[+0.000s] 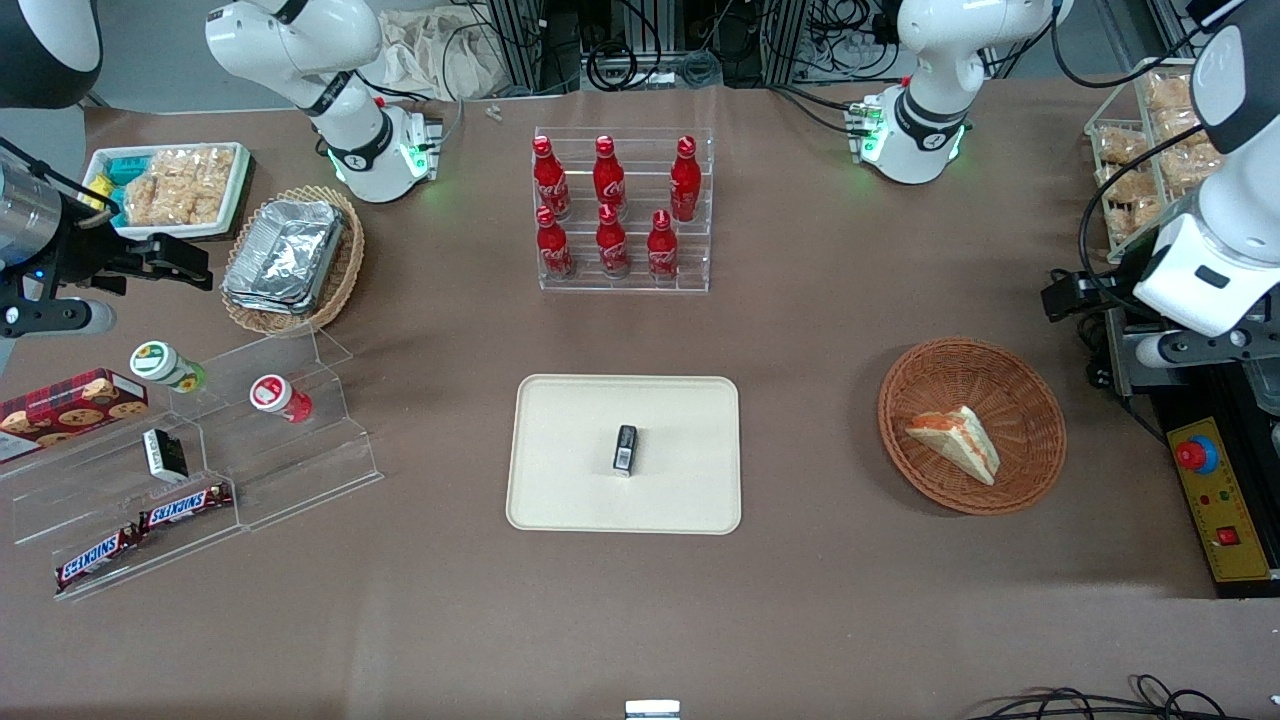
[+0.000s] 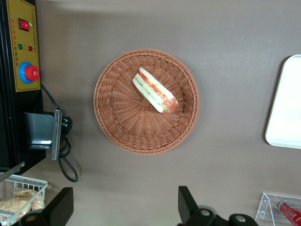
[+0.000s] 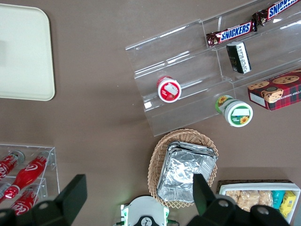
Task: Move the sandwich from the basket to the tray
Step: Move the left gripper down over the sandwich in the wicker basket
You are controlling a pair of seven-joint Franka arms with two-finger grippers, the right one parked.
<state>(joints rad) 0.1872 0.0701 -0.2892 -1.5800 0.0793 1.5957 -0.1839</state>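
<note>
Front view, scanning from the parked arm's end of the table: clear stepped stand [image 1: 190,480] holding Snickers bars [image 1: 140,530] and two small jars [image 1: 225,385]; oval wicker basket with foil containers [image 1: 292,258] farther from the camera. Mid-table, acrylic rack of red cola bottles [image 1: 620,210]; nearer the camera than the rack, the cream tray [image 1: 560,470] lying flat, with one small dark object [image 1: 625,448] on its middle. Toward the working arm's end, the round reddish-brown basket [image 1: 970,425] sits on the table, well apart from the tray. The sandwich [image 1: 958,440] lies inside the basket, roughly central, resting on the woven bottom. Its long axis runs diagonally: the narrow tip points toward the tray, the broad end toward the camera and the table's working-arm edge. Cut face with orange-red and green layers is visible in the wrist view [image 2: 155,89]. The left arm's gripper [image 2: 124,209] hangs above the table beside the basket [image 2: 113,117], not over it. Its two fingers [image 2: 61,205] are spread wide with nothing between them; the sandwich is clear of both fingers, no contact, the basket rim lying between it and the fingertips. Yellow control box with red button [image 1: 1215,495] sits at the table edge beside the basket.
</note>
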